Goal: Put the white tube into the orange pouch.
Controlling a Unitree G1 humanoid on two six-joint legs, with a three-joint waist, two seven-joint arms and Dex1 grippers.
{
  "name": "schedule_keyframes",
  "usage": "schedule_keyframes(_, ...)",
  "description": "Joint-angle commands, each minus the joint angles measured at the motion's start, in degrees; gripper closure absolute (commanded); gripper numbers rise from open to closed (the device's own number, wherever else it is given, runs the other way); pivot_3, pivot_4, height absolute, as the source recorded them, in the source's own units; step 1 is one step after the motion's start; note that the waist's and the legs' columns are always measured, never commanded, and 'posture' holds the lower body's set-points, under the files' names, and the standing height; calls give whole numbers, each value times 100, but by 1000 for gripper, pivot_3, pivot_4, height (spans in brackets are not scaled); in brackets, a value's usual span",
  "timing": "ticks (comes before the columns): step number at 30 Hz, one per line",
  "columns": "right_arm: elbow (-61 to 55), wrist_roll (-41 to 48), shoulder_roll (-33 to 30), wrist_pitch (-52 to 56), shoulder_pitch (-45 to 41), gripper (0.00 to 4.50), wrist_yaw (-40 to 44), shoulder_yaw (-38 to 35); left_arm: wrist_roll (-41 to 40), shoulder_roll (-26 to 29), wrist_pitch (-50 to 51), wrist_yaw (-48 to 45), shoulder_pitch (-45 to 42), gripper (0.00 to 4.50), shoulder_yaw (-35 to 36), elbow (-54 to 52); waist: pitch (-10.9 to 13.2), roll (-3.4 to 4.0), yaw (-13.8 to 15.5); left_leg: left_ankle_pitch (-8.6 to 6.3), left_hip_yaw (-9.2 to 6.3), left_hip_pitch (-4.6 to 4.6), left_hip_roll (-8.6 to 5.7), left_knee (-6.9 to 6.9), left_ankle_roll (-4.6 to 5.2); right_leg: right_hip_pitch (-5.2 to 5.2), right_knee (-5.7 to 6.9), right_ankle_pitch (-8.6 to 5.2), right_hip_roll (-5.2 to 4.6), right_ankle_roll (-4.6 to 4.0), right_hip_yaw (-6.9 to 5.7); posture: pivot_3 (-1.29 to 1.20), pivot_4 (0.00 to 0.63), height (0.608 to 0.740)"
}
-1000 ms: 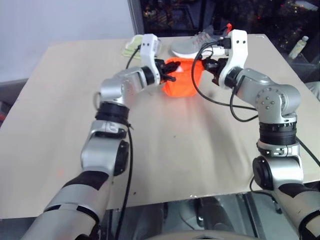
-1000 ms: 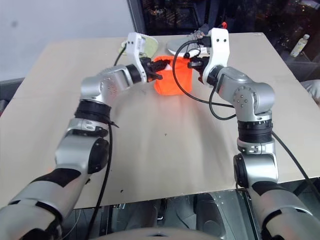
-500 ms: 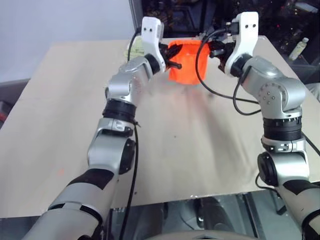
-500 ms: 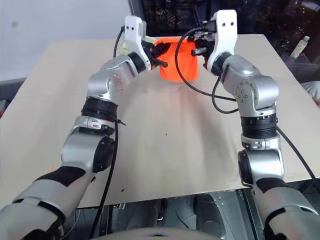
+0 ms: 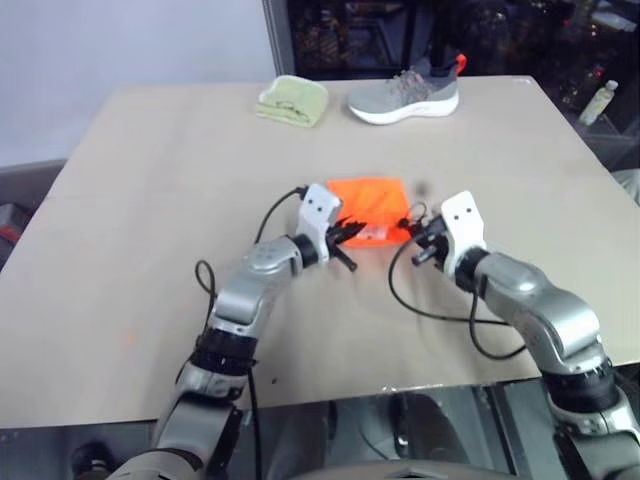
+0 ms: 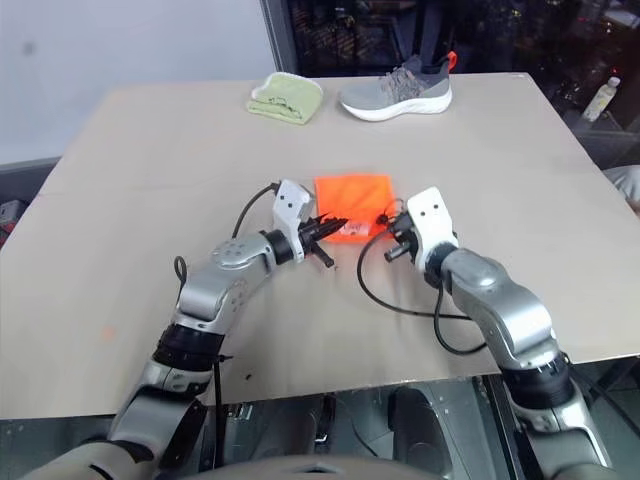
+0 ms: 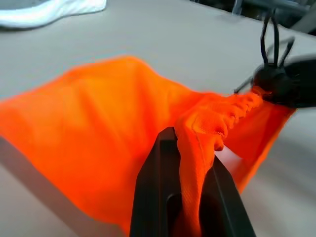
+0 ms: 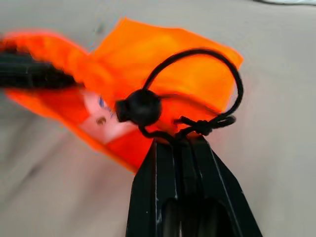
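The orange pouch (image 5: pixel 367 203) lies flat on the middle of the table, its mouth toward me. My left gripper (image 5: pixel 345 232) is shut on the gathered rim of the mouth, and orange fabric shows pinched between its fingers (image 7: pixel 158 187). At the other side of the mouth, my right gripper (image 5: pixel 418 246) is shut on the thin black cord (image 8: pixel 197 74), just behind its round toggle (image 8: pixel 140 106). Inside the mouth I see the white tube (image 8: pixel 106 121) with faint printing; most of it is hidden by the fabric.
A grey sneaker (image 5: pixel 405 95) and a folded light-green cloth (image 5: pixel 292 100) sit at the table's far edge. A small pale bottle (image 5: pixel 597 98) stands beyond the right edge. Bare tabletop (image 5: pixel 150 230) surrounds the pouch on all sides.
Both grippers have come down and back toward me with the pouch. It hung lifted between them at the far side; now it rests flat on the table's middle.
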Motion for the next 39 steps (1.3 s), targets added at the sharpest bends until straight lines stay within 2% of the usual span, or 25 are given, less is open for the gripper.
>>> schedule_keyframes(1,-601,-295,-520,27,217,2711,217,-173,27,248,28,-1,-19,4500,302,-423,-1,1,12,-3,3,22,3,-3,4,22,-9,-2,2,1,-3,0,150,740)
schedule_keyframes(4,-881,-450,-905,-7,421,1311,410,-137,151,391,-109,-107,-1,4500,224,-371,-1,0,23,-3,6,27,5,-3,4,30,-15,-3,4,0,-4,0,150,740)
schedule_keyframes(6,-1028,-587,-1165,-94,494,1311,595,-72,179,442,-165,-165,8,4500,211,-335,-1,0,31,-3,6,21,5,-3,4,26,-16,-2,4,1,-5,0,150,740)
schedule_keyframes(13,-1168,-833,-1502,-405,447,1311,1342,473,252,477,-217,-266,91,4500,192,-335,-1,0,35,-3,3,7,5,-1,4,16,-22,-1,3,1,-8,0,150,740)
schedule_keyframes(18,-1100,-449,-1148,-251,145,1311,1860,741,298,464,-202,-288,105,4500,187,-360,0,-1,37,-3,0,4,8,0,4,18,-28,-1,3,1,-13,0,150,740)
schedule_keyframes(21,-646,-249,-683,-145,-107,1311,1969,790,316,427,-181,-285,85,4500,174,-368,-1,-2,39,-3,-4,2,8,1,4,18,-31,-1,3,1,-16,0,150,740)
schedule_keyframes(24,-176,-80,-254,136,-224,1311,1912,667,336,416,-176,-298,90,4500,165,-395,-1,-3,44,-3,-5,3,8,1,4,18,-30,0,4,1,-18,0,150,740)
schedule_keyframes(31,408,57,83,394,-356,1311,1928,396,342,421,-108,-268,182,4500,158,-577,-1,-3,49,-3,-9,-1,4,0,4,16,-30,0,1,0,-19,0,150,740)
schedule_keyframes(32,428,104,137,427,-374,1817,1917,332,343,422,-103,-263,186,4500,161,-589,-1,-3,48,-3,-10,0,5,0,4,16,-30,0,1,0,-19,0,150,740)
schedule_keyframes(34,452,148,210,474,-395,2494,1926,259,342,420,-94,-252,195,4500,166,-607,-1,-3,47,-3,-10,0,5,-1,4,15,-29,0,2,0,-19,0,150,740)
schedule_keyframes(38,471,164,263,549,-410,4415,1954,262,341,418,-95,-249,202,4500,161,-632,-1,-3,43,-3,-10,0,5,-1,4,16,-29,0,2,0,-19,0,150,740)
schedule_keyframes(39,457,178,274,570,-409,4469,1956,256,340,417,-92,-247,200,4500,164,-634,-1,-3,44,-3,-10,0,5,-1,4,16,-29,0,2,0,-19,0,150,740)
